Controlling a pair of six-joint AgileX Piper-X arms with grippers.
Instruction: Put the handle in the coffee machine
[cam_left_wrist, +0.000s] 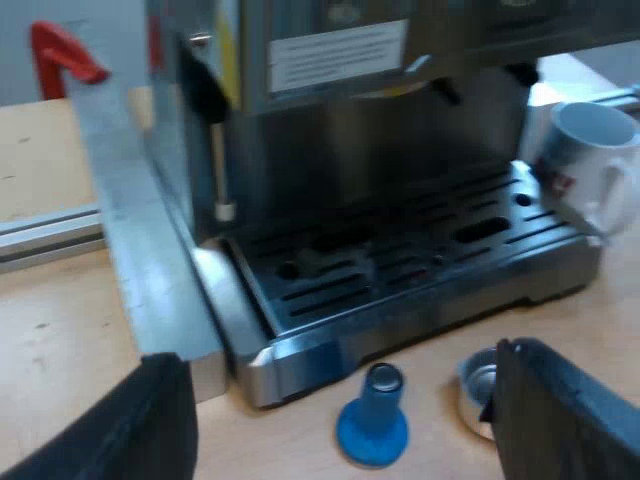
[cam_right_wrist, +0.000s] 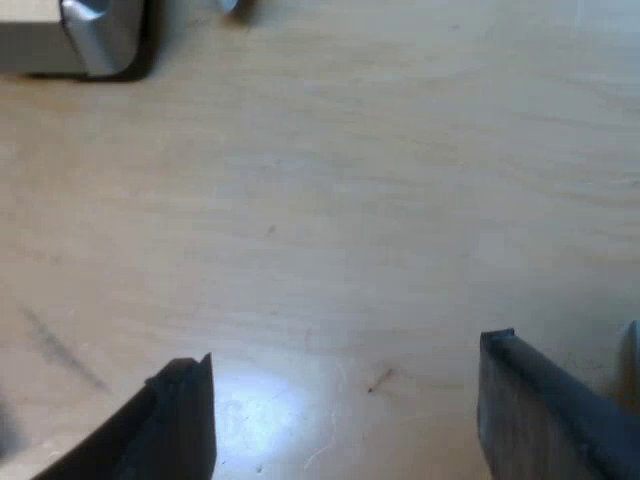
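The espresso machine (cam_left_wrist: 400, 120) stands on a wooden table with its slotted drip tray (cam_left_wrist: 400, 260) facing me. A blue tamper (cam_left_wrist: 373, 425) stands upright on the table just before the tray. Beside it lies the metal holder (cam_left_wrist: 478, 385), showing its round basket; its handle is hidden behind one of my fingers. My left gripper (cam_left_wrist: 340, 358) hovers open above the tamper and holder, holding nothing. My right gripper (cam_right_wrist: 345, 352) is open over bare wood (cam_right_wrist: 330, 200), nothing between its fingers, with a corner of the machine's base (cam_right_wrist: 95, 35) farther off.
A white mug (cam_left_wrist: 590, 160) stands at the drip tray's far corner. A grey metal bar lies flat alongside the machine, with a red clamp (cam_left_wrist: 62, 55) behind it and an aluminium rail (cam_left_wrist: 50, 232) along the table.
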